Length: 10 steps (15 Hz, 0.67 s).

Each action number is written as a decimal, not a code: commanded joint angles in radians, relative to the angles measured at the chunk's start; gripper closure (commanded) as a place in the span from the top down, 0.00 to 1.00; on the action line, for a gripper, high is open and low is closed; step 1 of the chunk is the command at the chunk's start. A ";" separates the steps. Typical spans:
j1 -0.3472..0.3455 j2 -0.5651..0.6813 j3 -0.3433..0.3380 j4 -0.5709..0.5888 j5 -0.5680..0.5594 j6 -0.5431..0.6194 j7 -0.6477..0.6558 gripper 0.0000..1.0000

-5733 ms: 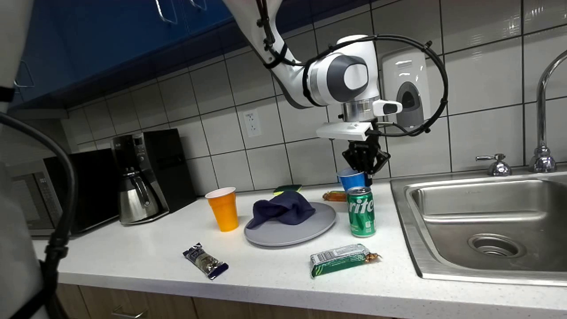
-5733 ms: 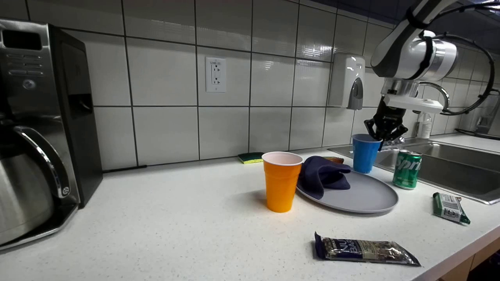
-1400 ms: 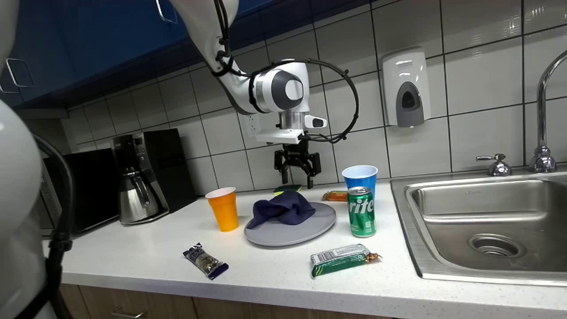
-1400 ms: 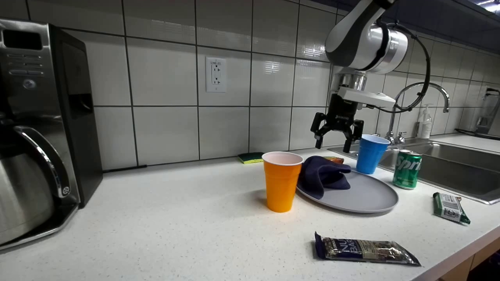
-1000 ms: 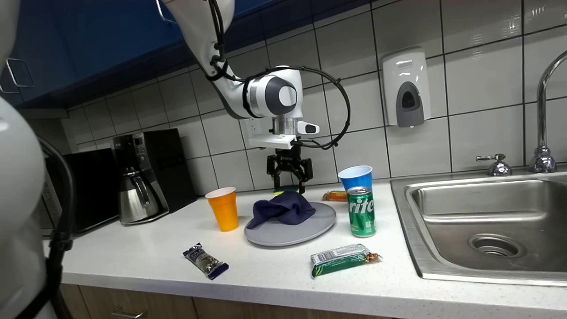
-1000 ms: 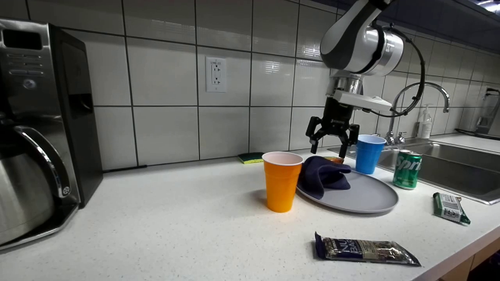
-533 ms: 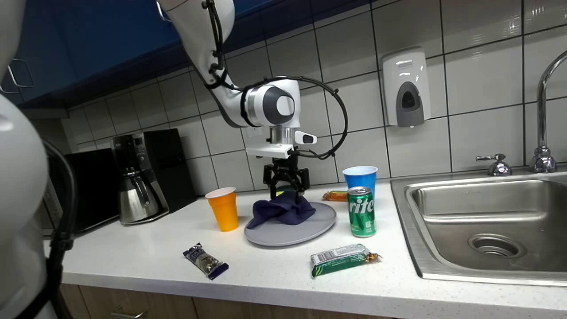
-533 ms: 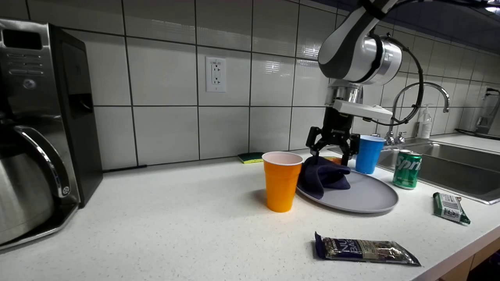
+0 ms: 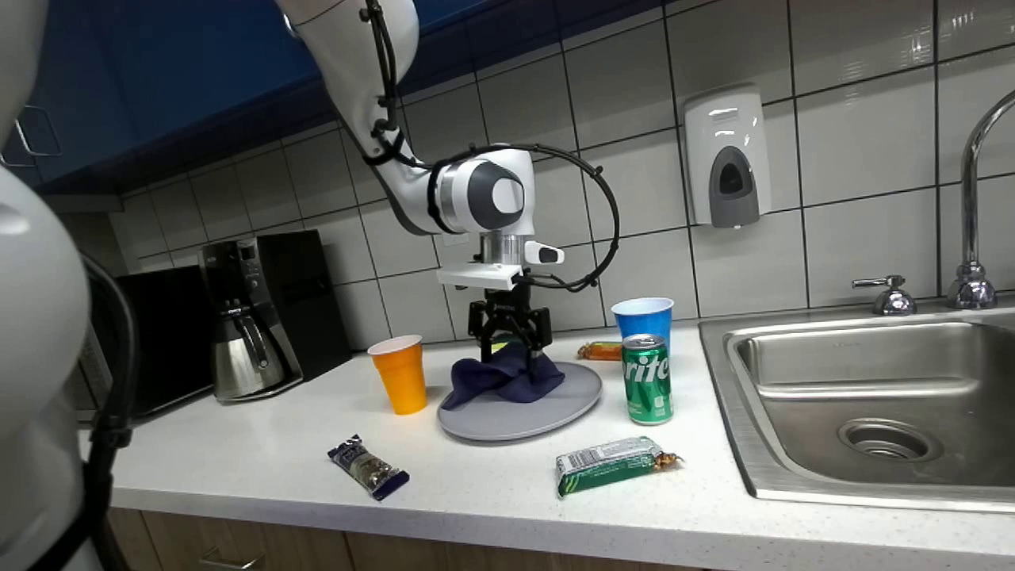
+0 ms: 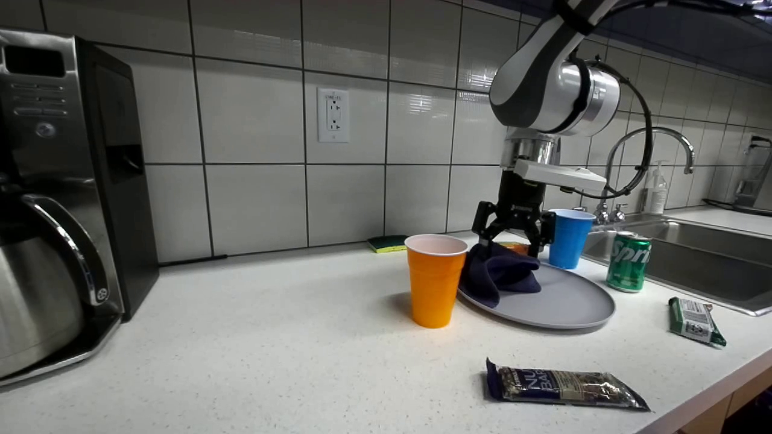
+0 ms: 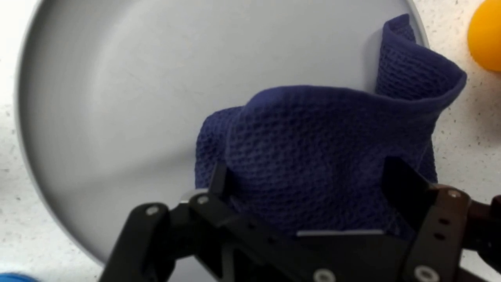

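1. Nearest, by the front of the speckled white counter [image 9: 262, 456] in an exterior view, a glossy navy-and-silver wrapped nut bar [image 9: 369, 468] lies left and a green-and-white wrapped snack bar [image 9: 603, 466] right.

2. Beyond them, a black two-finger gripper [image 9: 507, 363] points down over a crumpled navy-blue waffle-weave cloth [image 11: 321, 145] on a round, matte grey plate [image 9: 571, 400]. Its fingers stand wide apart, one on each side of the raised middle, gripping nothing; whether the tips touch the fabric is unclear.

3. To take hold well, I judge, the tips should sit low around a thick fold and come together slowly, gathering fabric inward; a pinch on the crest alone could slip. Pressing too deep may scrape or rock the plate, so light contact seems safest.

4. The cloth covers the plate's left and far part, one end spilling over the left rim. In the wrist view it shows a bumpy weave, a smooth hem and one curled, upstanding corner; it looks soft and pliant.

5. Level with the plate, a smooth orange plastic cup [image 9: 399, 377] stands just left and a green metal Sprite can [image 9: 647, 385] just right.

6. Farther, behind the can, stands a blue plastic cup [image 9: 637, 321]; an orange-wrapped bar [image 9: 600, 350] lies left of it, and a green-and-yellow sponge [image 10: 387, 243] farther left.
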 commanded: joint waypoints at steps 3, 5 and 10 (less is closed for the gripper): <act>-0.001 -0.022 0.000 -0.026 -0.019 0.036 0.005 0.56; -0.001 -0.025 0.000 -0.030 -0.020 0.045 0.004 0.40; -0.002 -0.033 -0.001 -0.041 -0.022 0.055 0.002 0.03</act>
